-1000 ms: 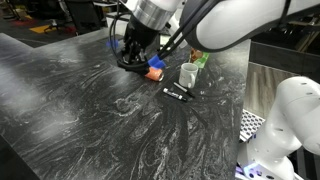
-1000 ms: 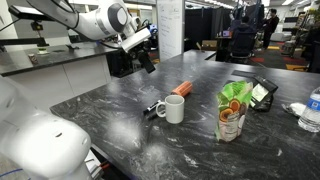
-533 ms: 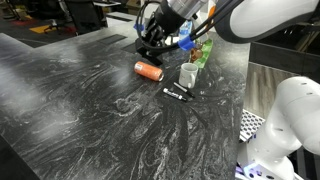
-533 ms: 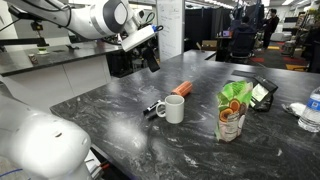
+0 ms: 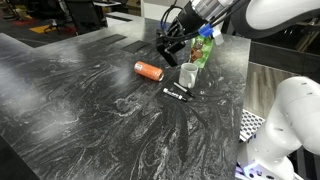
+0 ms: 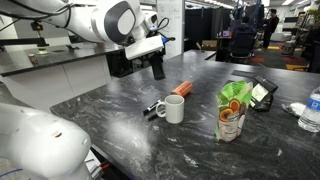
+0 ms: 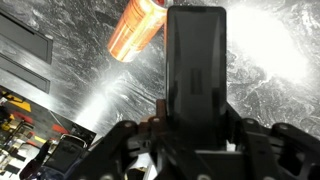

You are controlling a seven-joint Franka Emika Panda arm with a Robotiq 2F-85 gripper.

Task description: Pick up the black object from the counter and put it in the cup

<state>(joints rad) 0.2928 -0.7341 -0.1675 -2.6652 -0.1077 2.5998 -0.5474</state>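
Gripper point(image 7: 196, 140) clamps black object point(image 7: 196, 60) | aloft above counter point(image 5: 80, 95) | seemingly near cup point(image 5: 187, 74)

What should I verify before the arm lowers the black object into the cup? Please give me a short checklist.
1. Black object clamped in the end effector: ok.
2. Black object lifted clear of the counter: ok.
3. Cup upright, mouth facing up: ok.
4. End effector directly above the cup: not ok; the wrist view shows the orange can and no cup.
5. Cup empty inside: cannot tell.
6. Green bag out of the descent path: cannot tell; it stands close behind the cup.
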